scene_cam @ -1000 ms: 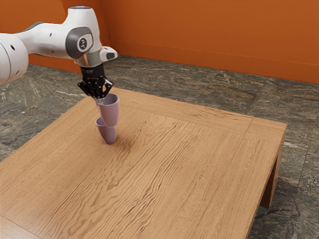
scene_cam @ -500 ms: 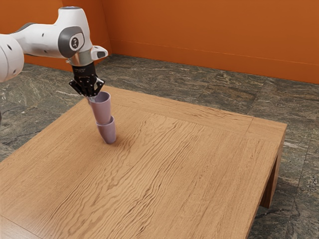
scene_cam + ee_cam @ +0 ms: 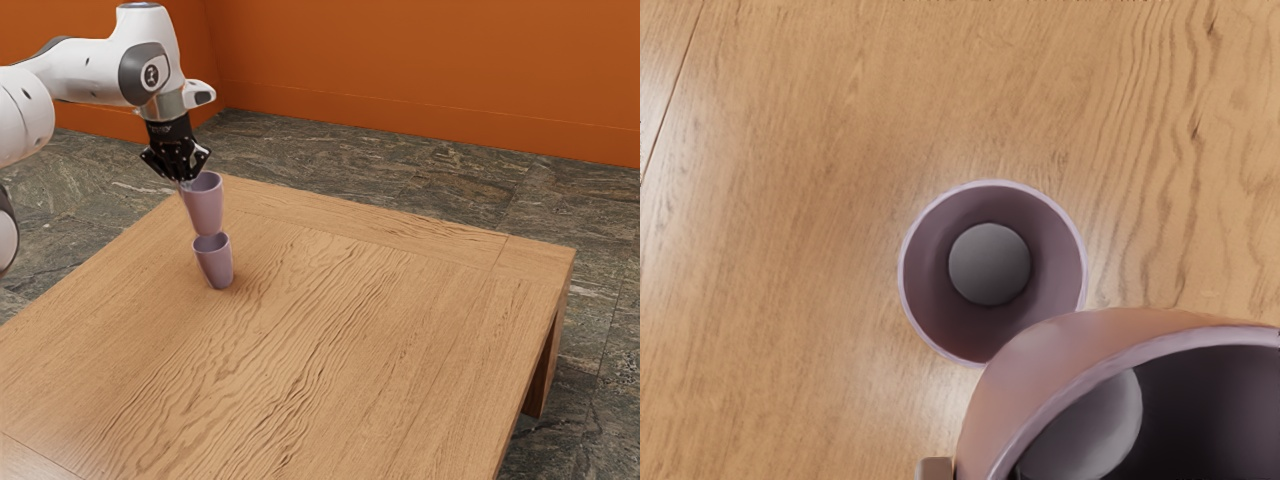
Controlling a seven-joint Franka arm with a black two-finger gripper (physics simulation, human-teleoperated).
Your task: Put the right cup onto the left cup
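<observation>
1. Clearly, my gripper [image 3: 186, 184] has its jaws clamped on the rim side of the held cup [image 3: 205, 208], which hangs upright, its base just above the mouth of the standing cup [image 3: 214, 265].
2. That lower cup stands upright on the surface [image 3: 380, 350], near its edge on the exterior view's left, towards the corner beyond.
3. Whether the cups touch, I cannot tell. I judge this the lining-up step: centre the base over the open mouth, keep it level, then lower slowly.
4. Off-centre, the base could catch the rim and tip the lower cup. Best release only once it seats.
5. The round mark [image 3: 152, 75] on my arm [image 3: 90, 72] is too small to read; neither cup has visible lettering.
</observation>
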